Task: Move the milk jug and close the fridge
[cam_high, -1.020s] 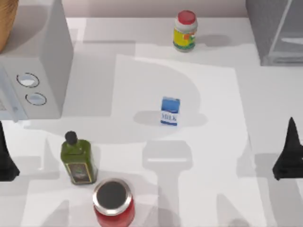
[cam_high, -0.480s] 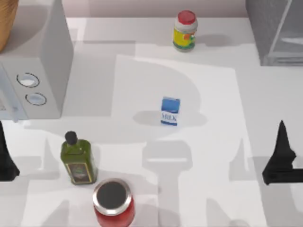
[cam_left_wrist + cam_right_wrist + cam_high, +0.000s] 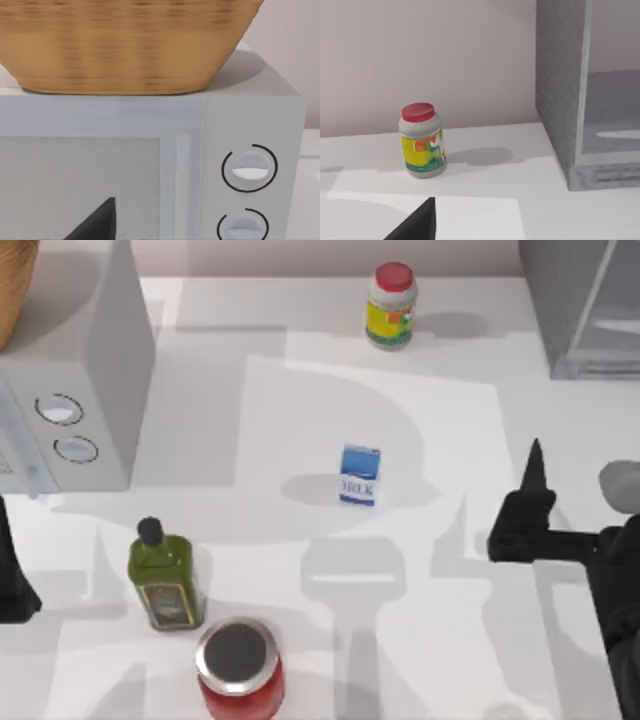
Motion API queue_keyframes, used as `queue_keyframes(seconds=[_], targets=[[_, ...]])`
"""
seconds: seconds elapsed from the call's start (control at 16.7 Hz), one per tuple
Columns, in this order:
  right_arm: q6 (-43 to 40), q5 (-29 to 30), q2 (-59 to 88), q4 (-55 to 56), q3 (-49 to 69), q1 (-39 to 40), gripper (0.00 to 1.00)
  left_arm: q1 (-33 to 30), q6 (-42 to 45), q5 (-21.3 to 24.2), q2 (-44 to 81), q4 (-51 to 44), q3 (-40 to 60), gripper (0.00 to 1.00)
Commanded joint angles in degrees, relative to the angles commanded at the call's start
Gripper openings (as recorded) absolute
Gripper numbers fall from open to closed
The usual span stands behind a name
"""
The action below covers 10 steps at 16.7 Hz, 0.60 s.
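Milk jug (image 3: 359,475) stands untouched mid-worktop; right gripper (image 3: 533,480), jaws' state unclear, should approach level and grip its sides squarely.

At your 1 o'clock, the fridge (image 3: 585,305) runs off the top view's edge, so you can't see its whole door. At 9 o'clock, the left end effector (image 3: 8,570) is cut off; its fingers can't be read.
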Motion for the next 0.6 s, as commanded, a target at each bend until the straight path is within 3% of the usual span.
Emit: queue_keyframes(seconds=[0.6], targets=[[22.86,6.16,51.77,-15.06,38.06,2.16,1.0,0.0,0.0,0.0,0.0,0.0,0.0,1.0]])
